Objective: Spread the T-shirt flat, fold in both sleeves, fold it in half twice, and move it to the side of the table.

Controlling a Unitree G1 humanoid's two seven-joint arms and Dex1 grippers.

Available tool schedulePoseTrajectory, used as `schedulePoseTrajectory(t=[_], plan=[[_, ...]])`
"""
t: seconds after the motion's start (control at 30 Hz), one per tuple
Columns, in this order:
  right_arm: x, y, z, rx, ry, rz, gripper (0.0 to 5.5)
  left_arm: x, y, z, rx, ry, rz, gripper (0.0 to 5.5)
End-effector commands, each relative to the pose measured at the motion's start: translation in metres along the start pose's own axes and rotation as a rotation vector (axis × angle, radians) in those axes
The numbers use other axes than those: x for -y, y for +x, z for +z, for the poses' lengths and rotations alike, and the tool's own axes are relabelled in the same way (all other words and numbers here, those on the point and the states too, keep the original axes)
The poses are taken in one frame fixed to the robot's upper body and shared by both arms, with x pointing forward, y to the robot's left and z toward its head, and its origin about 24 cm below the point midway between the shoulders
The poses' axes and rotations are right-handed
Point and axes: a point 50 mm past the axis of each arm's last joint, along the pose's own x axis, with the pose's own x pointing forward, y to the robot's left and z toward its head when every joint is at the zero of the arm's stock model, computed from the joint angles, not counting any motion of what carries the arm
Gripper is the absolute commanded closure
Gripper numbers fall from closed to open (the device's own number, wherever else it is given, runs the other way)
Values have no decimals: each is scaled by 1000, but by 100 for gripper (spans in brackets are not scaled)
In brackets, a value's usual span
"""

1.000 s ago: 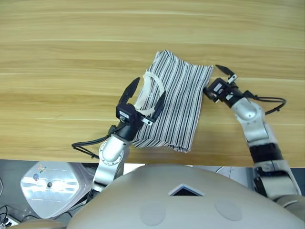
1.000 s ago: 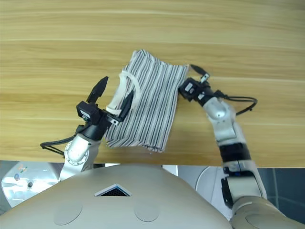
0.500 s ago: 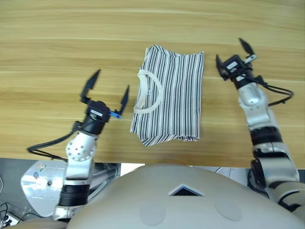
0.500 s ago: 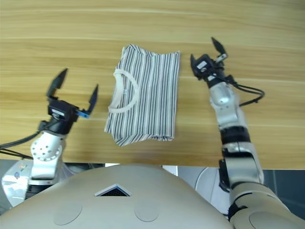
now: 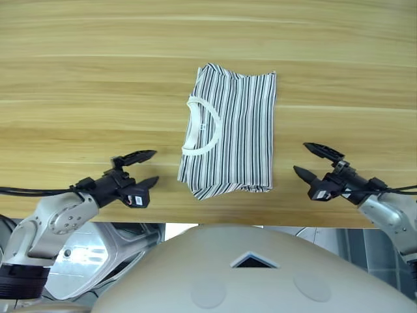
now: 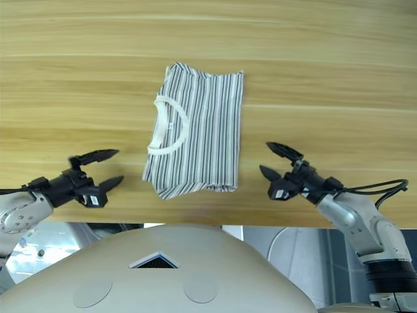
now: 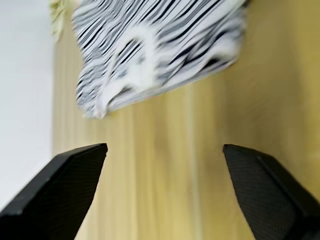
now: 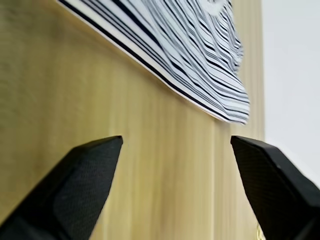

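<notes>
T-shirt (image 5: 228, 137) lies folded into a compact rectangle w/ collar showing on its left half, mid-table (image 5: 78, 78) towards the near edge. Left gripper (image 5: 155, 165) is near-left of it and right gripper (image 5: 300, 157) near-right. Both have fingers spread wide, holding nothing, well apart from the cloth. One more fold in half looks still to come, though layer count is hard to judge. Prob. next step: fold the near half over, then move it to the side. That needs a pinch on the near edge thru all layers.

The T-shirt (image 7: 150, 55) is blurred in the left wrist view, its far part cut off.
</notes>
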Motion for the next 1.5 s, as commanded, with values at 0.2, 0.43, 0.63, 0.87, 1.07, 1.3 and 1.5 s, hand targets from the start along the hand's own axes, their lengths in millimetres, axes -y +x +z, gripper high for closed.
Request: schedulePoseTrajectory(t=[0.2,0.43,0.63,0.87,1.07,1.3,1.5], plan=[[-4,7,3,11,-8,53,149,4,16,-11,28,6,-100,120],[-7,18,14,94,-21,93,149,4,29,-4,120,45,-174,120],[-13,22,24,162,-28,154,149,-2,38,1,175,83,-211,120],[-21,10,29,178,-8,232,149,-4,45,-4,187,78,-234,120],[-18,10,30,197,0,242,149,-3,51,-4,209,69,-252,120],[-19,21,30,220,-8,252,149,-1,58,-3,249,78,-308,224],[-20,25,34,252,-22,269,149,-3,62,0,278,83,-327,314]])
